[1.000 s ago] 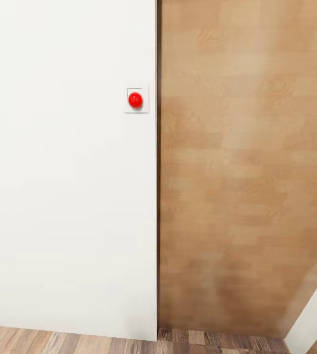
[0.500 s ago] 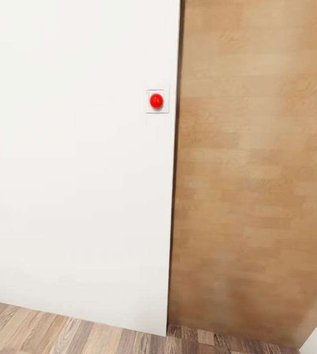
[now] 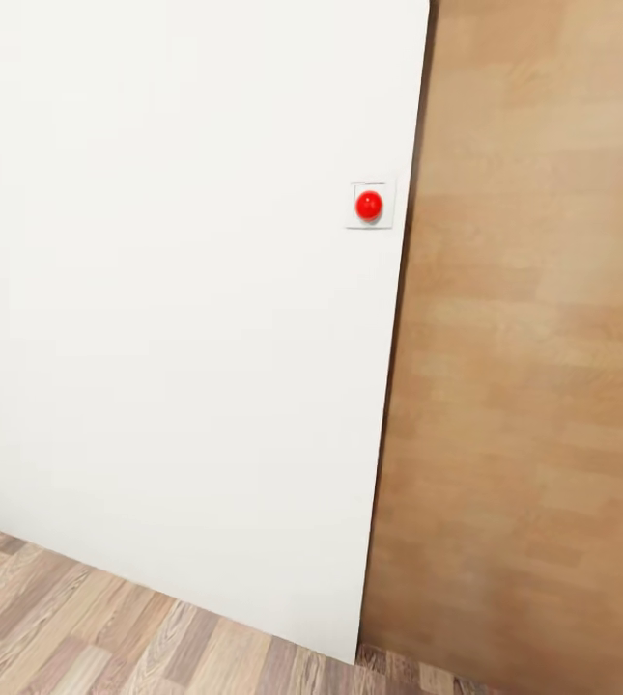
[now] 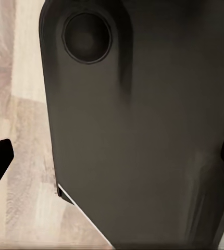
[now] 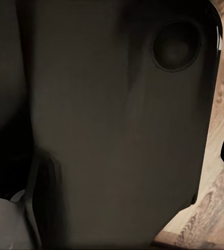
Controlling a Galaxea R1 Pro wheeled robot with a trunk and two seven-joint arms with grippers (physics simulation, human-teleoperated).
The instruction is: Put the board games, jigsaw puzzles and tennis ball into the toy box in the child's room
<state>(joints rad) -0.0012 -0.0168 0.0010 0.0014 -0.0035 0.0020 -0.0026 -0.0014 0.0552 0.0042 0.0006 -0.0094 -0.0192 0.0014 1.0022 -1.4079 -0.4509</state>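
White wall (image 3: 156, 290) with red button (image 3: 369, 205) filling view beside wood panel (image 3: 533, 386); toys unseen, handling unjudgeable, grippers' opening impossible to tell.

White wall (image 3: 156, 290), wooden door (image 3: 533, 386), plank floor (image 3: 79, 627)

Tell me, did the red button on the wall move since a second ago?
No. The red button sits just as close to the white wall's edge beside the wooden panel as before. Everything slid right together, so the camera turned, not the button.
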